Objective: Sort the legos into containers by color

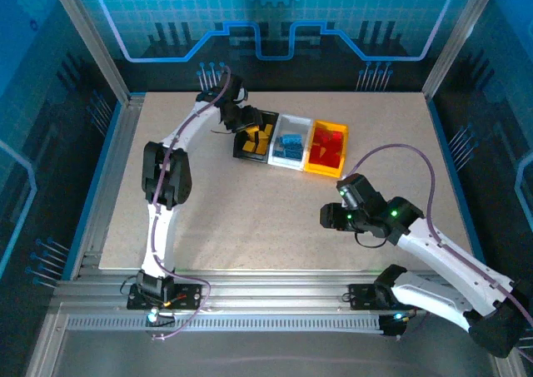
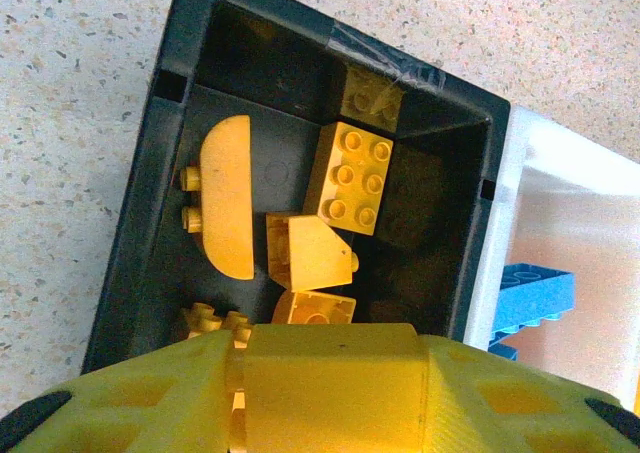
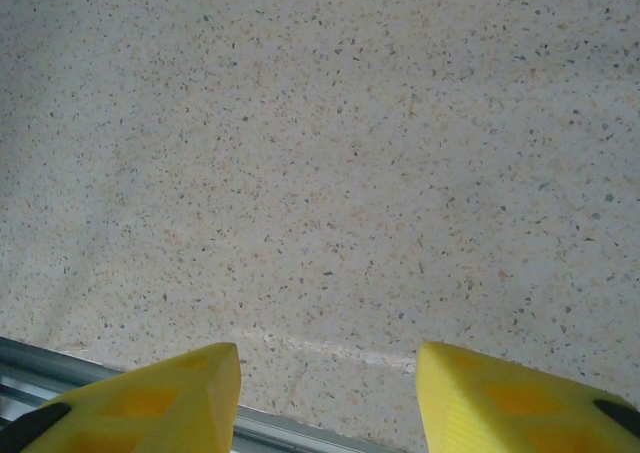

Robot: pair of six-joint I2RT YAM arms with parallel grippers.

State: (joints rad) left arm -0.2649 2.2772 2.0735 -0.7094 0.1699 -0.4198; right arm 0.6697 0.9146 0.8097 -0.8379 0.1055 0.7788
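My left gripper (image 2: pixel 330 353) is shut on a yellow lego (image 2: pixel 330 388), held just over the far end of the black container (image 2: pixel 150 203). Several yellow legos lie inside it, among them a studded block (image 2: pixel 350 178) and a rounded piece (image 2: pixel 228 195). In the top view the left gripper (image 1: pixel 244 126) hangs at the black container (image 1: pixel 250 156). Joined to it are the white container (image 1: pixel 287 165), which holds blue legos (image 1: pixel 291 144), and the yellow container (image 1: pixel 323 172), which holds red legos (image 1: pixel 331 144). My right gripper (image 3: pixel 328 358) stands open over bare table, with nothing between its fingers.
The right gripper (image 1: pixel 326 217) hangs over the speckled tabletop (image 1: pixel 250 219), below the row of containers. A metal rail (image 3: pixel 60 363) runs along the table's near edge. A blue lego (image 2: pixel 535 298) shows in the white container (image 2: pixel 495 243) beside the black one.
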